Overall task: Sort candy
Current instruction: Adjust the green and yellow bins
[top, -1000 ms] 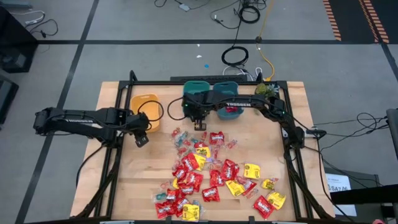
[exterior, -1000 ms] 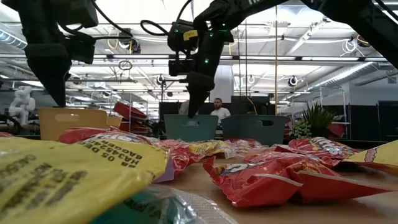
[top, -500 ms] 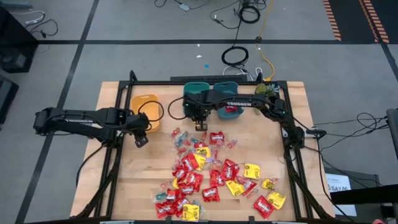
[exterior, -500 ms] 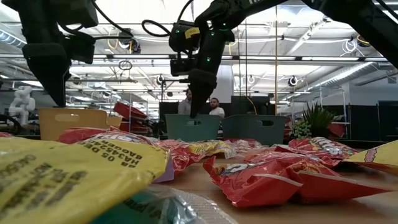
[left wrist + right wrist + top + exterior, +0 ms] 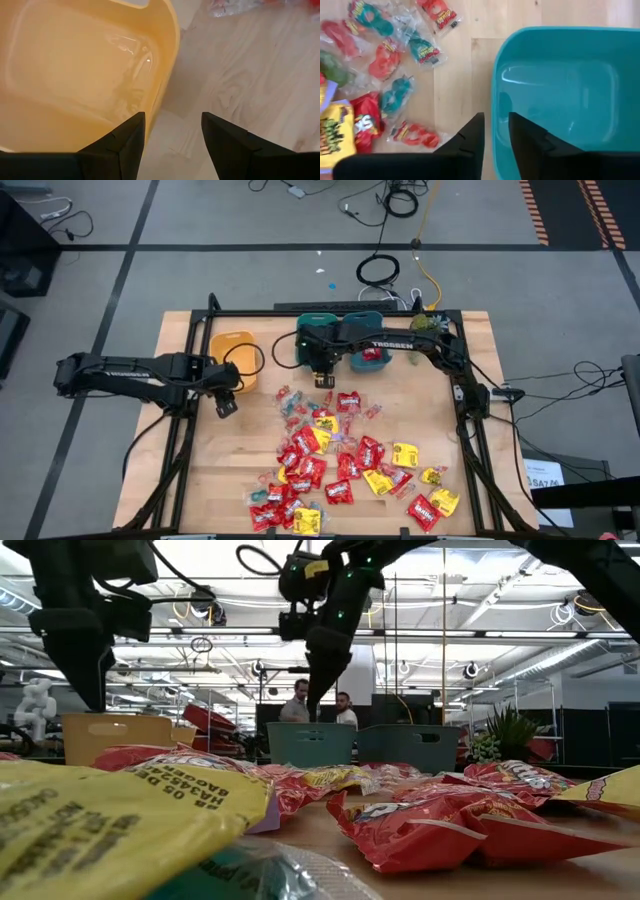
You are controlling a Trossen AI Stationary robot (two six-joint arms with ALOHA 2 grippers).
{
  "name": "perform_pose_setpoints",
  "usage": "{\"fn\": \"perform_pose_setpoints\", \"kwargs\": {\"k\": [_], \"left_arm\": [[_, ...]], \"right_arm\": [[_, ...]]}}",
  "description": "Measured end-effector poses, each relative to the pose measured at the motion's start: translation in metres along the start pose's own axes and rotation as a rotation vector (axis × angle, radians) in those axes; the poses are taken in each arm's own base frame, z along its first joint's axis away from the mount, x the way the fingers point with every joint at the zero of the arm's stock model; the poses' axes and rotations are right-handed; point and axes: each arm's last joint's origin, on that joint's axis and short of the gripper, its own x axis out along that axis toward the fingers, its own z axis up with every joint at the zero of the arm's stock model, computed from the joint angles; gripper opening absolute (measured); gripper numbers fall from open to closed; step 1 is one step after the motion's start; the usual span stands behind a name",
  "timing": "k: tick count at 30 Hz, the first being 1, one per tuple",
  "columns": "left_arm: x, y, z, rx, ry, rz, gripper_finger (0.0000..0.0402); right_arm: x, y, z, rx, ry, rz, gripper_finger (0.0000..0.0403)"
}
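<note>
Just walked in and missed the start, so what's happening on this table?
A two-armed robot is sorting a pile of candy into bins. The right gripper hangs over the near rim of the left teal bin, jaws slightly apart with nothing between them, and that bin looks empty. The left gripper waits, open and empty, beside the yellow bin. A red packet already lies in the second teal bin.
</note>
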Motion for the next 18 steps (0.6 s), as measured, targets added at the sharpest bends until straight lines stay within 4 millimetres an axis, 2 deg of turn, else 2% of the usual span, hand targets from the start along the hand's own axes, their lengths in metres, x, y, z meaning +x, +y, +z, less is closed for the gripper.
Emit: {"fn": "perform_pose_setpoints", "kwargs": {"k": [4, 13, 18], "left_arm": [[0.003, 0.001, 0.003, 0.017, 0.012, 0.008, 0.0205], [0.023, 0.004, 0.017, 0.012, 0.094, 0.052, 0.0201], [0.032, 0.005, 0.020, 0.013, 0.154, 0.068, 0.0148]], "right_arm": [[-0.020, 0.000, -0.002, 0.044, -0.013, -0.002, 0.0095], [-0.080, 0.009, -0.005, 0.133, -0.119, -0.004, 0.0094], [-0.112, 0.018, -0.010, 0.163, -0.169, -0.001, 0.0094]]}}
